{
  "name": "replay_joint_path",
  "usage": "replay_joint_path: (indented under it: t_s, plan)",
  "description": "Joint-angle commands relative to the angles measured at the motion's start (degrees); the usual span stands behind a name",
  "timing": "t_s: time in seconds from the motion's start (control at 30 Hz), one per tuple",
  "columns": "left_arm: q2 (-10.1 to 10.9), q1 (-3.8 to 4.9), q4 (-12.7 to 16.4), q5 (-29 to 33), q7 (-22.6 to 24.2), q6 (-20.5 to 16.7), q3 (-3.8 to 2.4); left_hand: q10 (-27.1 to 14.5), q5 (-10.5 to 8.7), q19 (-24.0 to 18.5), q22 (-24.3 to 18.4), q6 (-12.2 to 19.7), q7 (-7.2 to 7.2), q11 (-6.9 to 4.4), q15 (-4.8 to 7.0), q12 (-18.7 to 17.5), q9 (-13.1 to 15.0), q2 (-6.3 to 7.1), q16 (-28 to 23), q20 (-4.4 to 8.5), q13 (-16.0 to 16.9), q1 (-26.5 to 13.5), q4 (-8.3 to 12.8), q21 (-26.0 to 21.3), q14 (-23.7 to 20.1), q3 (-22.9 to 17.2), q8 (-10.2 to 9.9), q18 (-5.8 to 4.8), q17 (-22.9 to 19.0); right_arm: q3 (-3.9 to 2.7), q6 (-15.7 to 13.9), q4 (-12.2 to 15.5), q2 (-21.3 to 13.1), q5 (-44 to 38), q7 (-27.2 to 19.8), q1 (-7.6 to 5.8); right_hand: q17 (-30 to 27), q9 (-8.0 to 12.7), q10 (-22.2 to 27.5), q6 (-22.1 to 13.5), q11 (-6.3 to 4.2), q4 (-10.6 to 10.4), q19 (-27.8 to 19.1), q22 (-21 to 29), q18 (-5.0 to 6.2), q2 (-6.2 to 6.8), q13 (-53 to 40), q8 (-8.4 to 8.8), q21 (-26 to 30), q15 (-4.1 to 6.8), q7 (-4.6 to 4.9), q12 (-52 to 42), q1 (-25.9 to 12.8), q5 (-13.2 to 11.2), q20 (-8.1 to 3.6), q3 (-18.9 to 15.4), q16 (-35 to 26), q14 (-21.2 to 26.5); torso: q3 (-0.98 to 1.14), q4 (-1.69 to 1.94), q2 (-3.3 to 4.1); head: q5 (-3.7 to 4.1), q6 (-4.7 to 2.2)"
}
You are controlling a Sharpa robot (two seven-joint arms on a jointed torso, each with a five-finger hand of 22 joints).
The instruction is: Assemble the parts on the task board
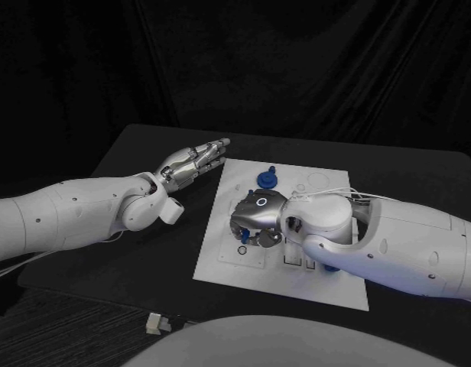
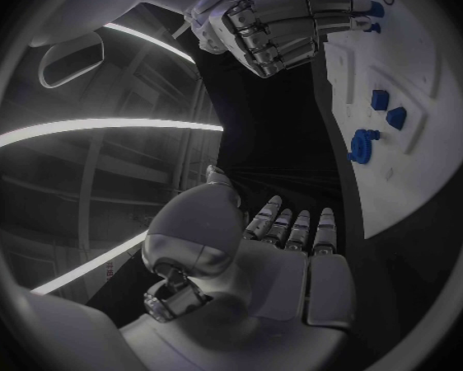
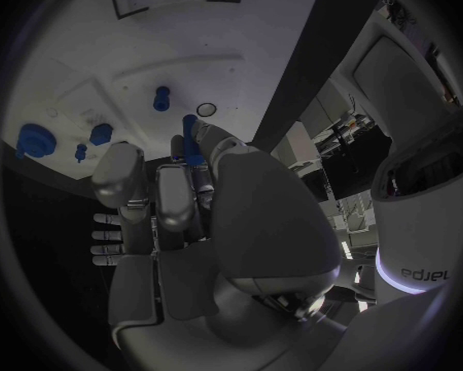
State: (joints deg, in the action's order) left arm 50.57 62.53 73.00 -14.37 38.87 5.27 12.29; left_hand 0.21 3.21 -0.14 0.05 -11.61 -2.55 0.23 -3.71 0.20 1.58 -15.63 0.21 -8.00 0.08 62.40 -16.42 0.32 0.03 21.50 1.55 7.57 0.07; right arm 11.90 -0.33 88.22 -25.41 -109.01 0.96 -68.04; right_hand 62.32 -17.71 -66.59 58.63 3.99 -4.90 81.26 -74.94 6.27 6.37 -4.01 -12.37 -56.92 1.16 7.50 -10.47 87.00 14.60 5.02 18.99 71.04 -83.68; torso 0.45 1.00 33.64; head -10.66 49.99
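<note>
My silver right hand (image 1: 260, 218) curls over the white plastic task board (image 1: 227, 252), pinching a small blue peg (image 3: 189, 129); the peg's seat shows just beyond its fingers. My left hand (image 1: 192, 162) hovers, fingers straight and empty, at the board's far left corner.

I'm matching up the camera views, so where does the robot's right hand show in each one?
Head view: right hand over the middle of the task board.
Left wrist view: curled over the board, past the left hand.
Right wrist view: fills the circle's middle, blue part at its fingertips.
Shared landmark: the white task board.
</note>
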Motion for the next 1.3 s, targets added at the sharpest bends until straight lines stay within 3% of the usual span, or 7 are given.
replay_joint_path:
  t_s: [0.03,0.3,0.37,1.03,1.3]
  plan:
    - [-0.10,-0.08,0.11,0.37,8.82,1.26,-0.06,-0.10,1.00,0.14,-0.05,-0.55,-0.09,0.52,-0.40,-0.16,0.05,0.07,-0.21,-0.75,-0.05,1.12,-0.05,-0.32,-0.03,-0.76,0.10,0.96,-0.07,-0.04,0.77,0.02,0.12,-1.02,0.26,0.32,-0.08,0.07,-0.31,-0.29,-0.05,-0.04,-0.51,-7.33,-0.44,0.54,-0.08,0.14,0.23,-0.38,-0.04,-0.14,-0.08,-0.19,-0.05,0.44,-0.14,0.16,0.02,-0.04,0.00,-0.13,0.01]
    - [-0.12,-0.08,0.07,0.37,8.15,1.74,-0.06,-0.11,5.91,0.14,-0.05,-1.78,-0.63,0.98,-1.02,-0.17,0.14,0.16,-0.21,-1.84,-0.05,3.60,-0.17,-0.32,-0.03,-2.43,0.19,1.56,-0.07,-0.04,0.46,0.82,-0.31,-1.03,0.54,0.99,-0.12,0.10,-0.46,-0.29,-0.09,0.04,-0.55,-7.33,-0.43,0.59,-0.13,0.30,0.24,-0.38,-0.05,-0.14,-0.13,-0.26,-0.03,0.63,-0.16,0.20,0.02,-0.01,0.00,-0.17,0.01]
    - [-0.16,-0.08,0.05,0.37,7.83,1.95,-0.06,-0.15,7.92,0.14,-0.05,-2.13,-1.08,1.27,-1.24,-0.18,0.17,0.30,-0.21,-2.04,-0.07,4.72,-0.15,-0.32,-0.03,-2.97,0.23,1.58,-0.07,-0.04,0.45,1.06,-0.48,-1.03,0.66,1.10,-0.04,0.11,-0.53,-0.28,-0.11,0.09,-0.56,-7.32,-0.42,0.61,-0.16,0.34,0.23,-0.37,-0.06,-0.16,-0.13,-0.24,-0.03,0.70,-0.10,0.18,0.02,-0.03,-0.01,-0.20,0.01]
    - [-0.73,-0.16,-0.64,0.37,6.89,3.47,-0.06,-0.21,8.80,0.14,-0.05,-2.67,-1.14,1.43,-1.82,-0.20,0.24,0.23,-0.21,-2.54,-0.08,5.12,-0.24,-0.32,-0.03,-3.29,0.30,1.50,-0.07,-0.04,-0.69,0.68,-0.26,-1.03,1.45,2.76,-0.41,0.19,-0.68,-0.45,-0.10,0.29,-0.72,-7.24,-0.35,0.86,-0.26,0.70,0.56,-0.36,0.01,-0.16,-0.24,-0.21,-0.02,0.95,-0.36,0.36,0.02,-0.01,0.02,0.04,0.01]
    - [-0.79,-0.22,-0.73,0.37,6.95,3.72,-0.06,-0.21,8.97,0.14,-0.05,-3.41,-1.60,1.77,-2.20,-0.20,0.33,-0.46,-0.21,-3.00,-0.08,4.78,-0.34,-0.32,-0.03,-3.58,0.42,1.57,-0.07,-0.04,-1.59,0.19,-0.01,-1.03,1.32,2.97,-0.90,0.34,-0.45,-0.81,-0.03,0.51,-1.11,-7.04,-0.21,1.12,-0.38,1.23,1.41,-0.38,0.10,-0.13,-0.44,-0.39,0.02,1.19,-0.76,0.70,0.02,-0.01,0.01,0.01,0.01]
